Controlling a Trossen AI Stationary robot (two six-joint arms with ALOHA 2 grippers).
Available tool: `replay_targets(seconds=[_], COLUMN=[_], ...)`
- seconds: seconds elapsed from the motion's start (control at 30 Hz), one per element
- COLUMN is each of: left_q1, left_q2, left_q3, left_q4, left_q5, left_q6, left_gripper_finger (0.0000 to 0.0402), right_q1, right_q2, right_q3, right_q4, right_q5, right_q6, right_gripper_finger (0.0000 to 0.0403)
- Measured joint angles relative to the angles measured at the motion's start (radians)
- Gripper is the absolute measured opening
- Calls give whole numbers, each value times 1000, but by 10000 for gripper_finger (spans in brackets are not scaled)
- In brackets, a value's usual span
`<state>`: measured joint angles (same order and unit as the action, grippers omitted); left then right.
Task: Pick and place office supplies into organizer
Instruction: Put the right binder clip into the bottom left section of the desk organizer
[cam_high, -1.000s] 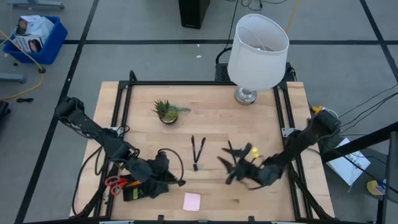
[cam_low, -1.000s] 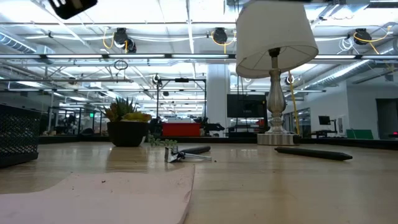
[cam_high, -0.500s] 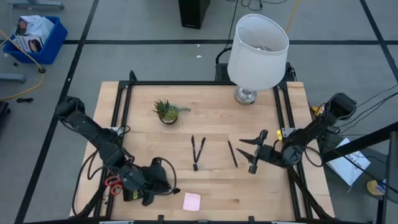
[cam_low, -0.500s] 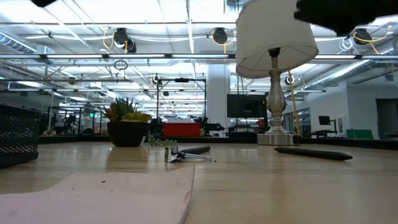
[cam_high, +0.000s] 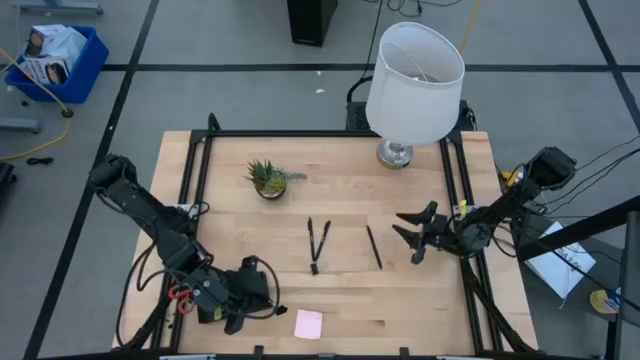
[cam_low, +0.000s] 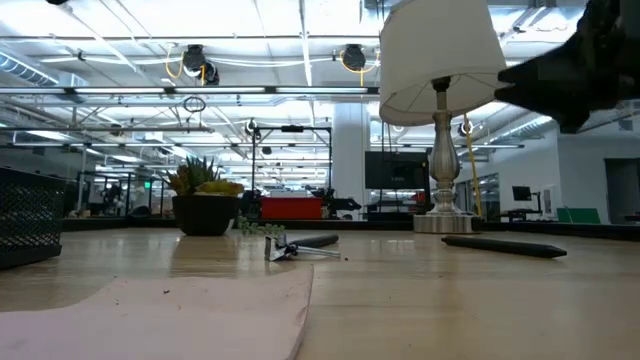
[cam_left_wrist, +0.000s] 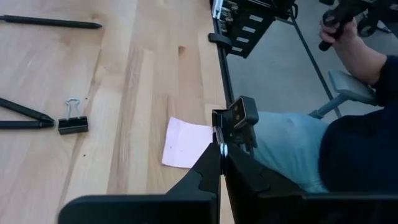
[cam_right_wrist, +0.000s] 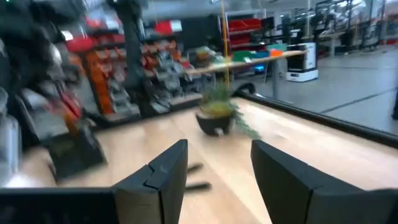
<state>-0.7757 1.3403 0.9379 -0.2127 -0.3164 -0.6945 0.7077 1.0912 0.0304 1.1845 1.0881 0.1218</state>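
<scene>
While empty, right arm's fingers (cam_high: 414, 232) apart.

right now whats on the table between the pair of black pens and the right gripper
One lone black pen lies between the pair of black pens and the open right gripper, clearest in the high view.

A robotics lab in a big industrial hall: the wooden table (cam_high: 340, 290) stands on grey floor marked with dark lines. Behind it run ceiling pipes and strip lights (cam_low: 250, 60), monitors (cam_low: 520, 193), and racks of red bins (cam_right_wrist: 161, 56).
</scene>
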Motion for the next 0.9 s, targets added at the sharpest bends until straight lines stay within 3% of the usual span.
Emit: replay_targets(seconds=[0.37,0.73,0.9], left_q1=[-5,-11,-13], left_q2=[0,0,0], left_q3=[0,0,0], left_q4=[4,4,4], left_q5=[1,1,57], left_q6=[-2,-8,-33], left_gripper_finger=[7,11,8], right_q1=[1,1,1], right_q2=[-117,-136,-136], right_q3=[-14,-16,-16], right_q4=[43,38,38], right_q5=[-325,-331,-331], right_q6=[-148,-168,-168], right_gripper_finger=[171,170,171])
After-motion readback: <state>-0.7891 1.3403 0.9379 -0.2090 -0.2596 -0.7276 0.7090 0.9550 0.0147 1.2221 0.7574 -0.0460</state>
